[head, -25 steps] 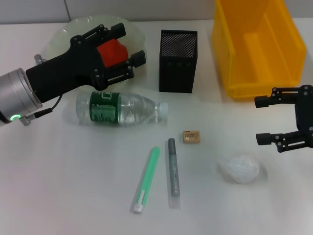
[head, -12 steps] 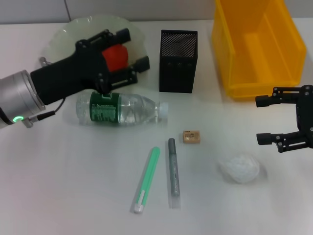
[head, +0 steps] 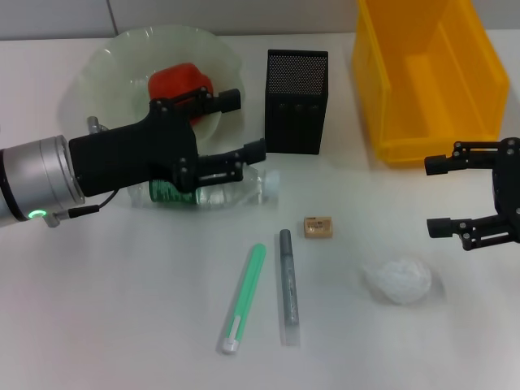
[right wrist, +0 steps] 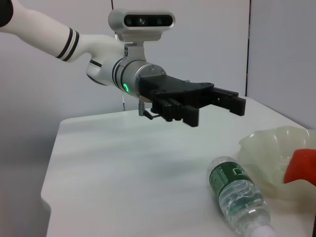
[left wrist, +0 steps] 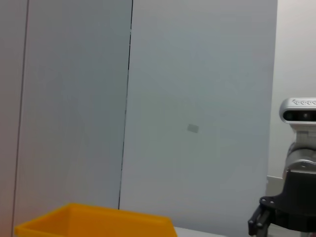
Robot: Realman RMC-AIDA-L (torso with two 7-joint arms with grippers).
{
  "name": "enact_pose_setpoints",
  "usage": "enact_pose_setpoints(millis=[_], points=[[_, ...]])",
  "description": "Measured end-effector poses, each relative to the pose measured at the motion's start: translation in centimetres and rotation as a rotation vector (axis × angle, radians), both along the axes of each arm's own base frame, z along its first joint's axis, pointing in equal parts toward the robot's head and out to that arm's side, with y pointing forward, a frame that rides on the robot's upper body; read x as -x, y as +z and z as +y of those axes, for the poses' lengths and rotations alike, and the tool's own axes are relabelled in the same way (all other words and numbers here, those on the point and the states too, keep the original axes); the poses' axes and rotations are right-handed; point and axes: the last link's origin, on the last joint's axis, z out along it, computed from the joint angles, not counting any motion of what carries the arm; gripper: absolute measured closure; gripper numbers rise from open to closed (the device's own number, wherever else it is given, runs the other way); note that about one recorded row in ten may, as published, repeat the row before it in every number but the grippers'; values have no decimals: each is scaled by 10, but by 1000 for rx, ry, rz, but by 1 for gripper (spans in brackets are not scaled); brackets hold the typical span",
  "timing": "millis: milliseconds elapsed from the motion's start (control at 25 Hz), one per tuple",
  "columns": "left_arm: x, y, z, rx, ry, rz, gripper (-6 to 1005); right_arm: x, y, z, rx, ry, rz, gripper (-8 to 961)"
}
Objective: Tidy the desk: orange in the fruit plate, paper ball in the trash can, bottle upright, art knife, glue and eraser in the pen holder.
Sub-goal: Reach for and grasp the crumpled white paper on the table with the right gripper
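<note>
Beneath the left gripper [head: 238, 126], whose jaws are spread wide and hold nothing, the bottle [head: 213, 188] lies on its side on the table [head: 97, 309], long axis running left to right, cap toward the pen holder [head: 296, 101], far nearer this arm than the right gripper [head: 433, 197], equally open and empty.

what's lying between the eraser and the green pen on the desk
In the head view, a grey pen-like stick lies between the eraser and the green pen, roughly parallel to the green one.
</note>
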Motion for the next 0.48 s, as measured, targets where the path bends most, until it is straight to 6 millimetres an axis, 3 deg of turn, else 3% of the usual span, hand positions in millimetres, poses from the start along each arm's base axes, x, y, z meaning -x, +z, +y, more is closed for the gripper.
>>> enact_pose_setpoints(millis=[480], points=[[2, -4, -13, 134, -68, 105, 184, 3, 0, 5, 32, -16, -34, 183]])
